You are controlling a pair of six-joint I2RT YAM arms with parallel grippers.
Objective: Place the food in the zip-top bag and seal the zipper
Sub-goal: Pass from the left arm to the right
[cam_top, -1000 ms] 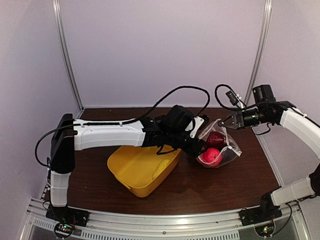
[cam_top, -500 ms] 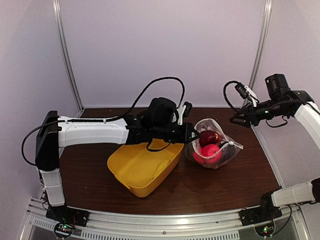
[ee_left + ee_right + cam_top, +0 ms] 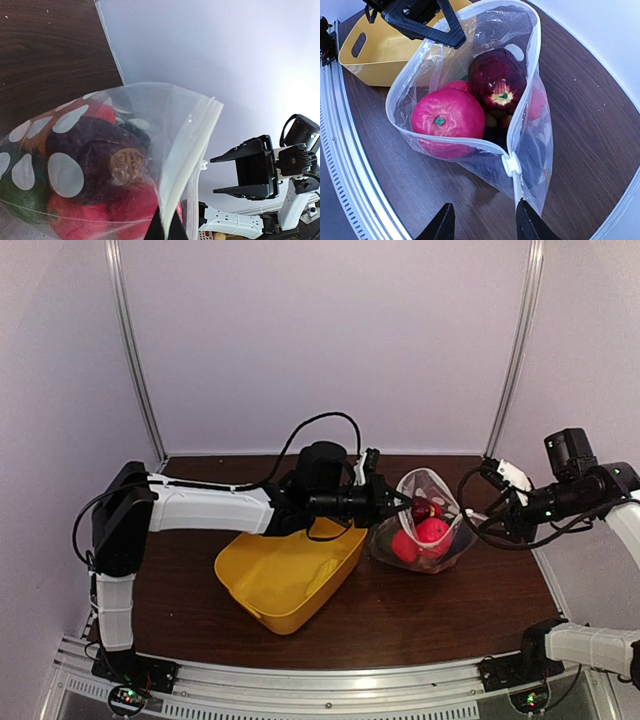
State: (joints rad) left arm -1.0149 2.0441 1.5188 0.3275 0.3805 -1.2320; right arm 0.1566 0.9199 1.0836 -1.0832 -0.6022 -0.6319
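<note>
Your right tool [image 3: 485,207] is beside the bag's right corner, near the slider, jaws apart and empty, while your left tool [image 3: 392,502] has clamped onto the left rim of the zip-top bag [image 3: 535,145]. The bag stands centre-right on the surface [image 3: 580,115], mouth gaping, the food [image 3: 447,117] inside. Loading looks done; sealing is next. Close on the white slider [image 3: 511,164] and draw it along the zipper [image 3: 537,60]
</note>
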